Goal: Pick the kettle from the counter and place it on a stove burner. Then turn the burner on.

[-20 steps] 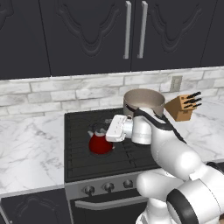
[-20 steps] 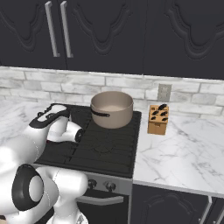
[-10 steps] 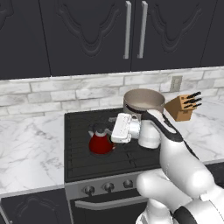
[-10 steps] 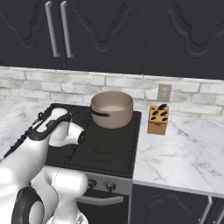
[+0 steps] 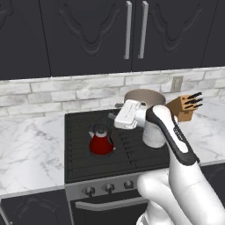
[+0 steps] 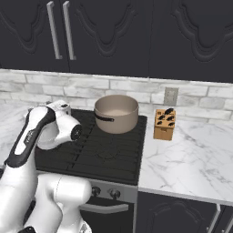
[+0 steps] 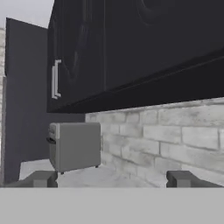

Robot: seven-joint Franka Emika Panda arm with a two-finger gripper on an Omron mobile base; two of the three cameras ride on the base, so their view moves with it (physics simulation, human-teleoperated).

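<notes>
The red kettle [image 5: 101, 143] with its grey lid and black handle stands upright on the front-left stove burner [image 5: 81, 154]. My gripper [image 5: 114, 111] hangs above and just right of the kettle, apart from it and pointing level toward the left. In the hand view the gripper [image 7: 113, 179] is open, its fingertips [image 7: 41, 178] spread wide with nothing between them. In the right base view my arm covers the kettle. White marble counter [image 5: 30, 149] lies on both sides of the stove.
A large beige pot [image 5: 147, 99] [image 6: 116, 113] sits on the back right burner, close behind my arm. A knife block [image 5: 186, 107] [image 6: 164, 124] stands on the right counter [image 6: 191, 159]. Stove knobs [image 5: 107, 188] line the front panel. A grey toaster [image 7: 74, 146] stands far left by the brick wall.
The gripper has lifted up and away from the kettle, and the hand has swung level to face left. The kettle stays on the burner.
</notes>
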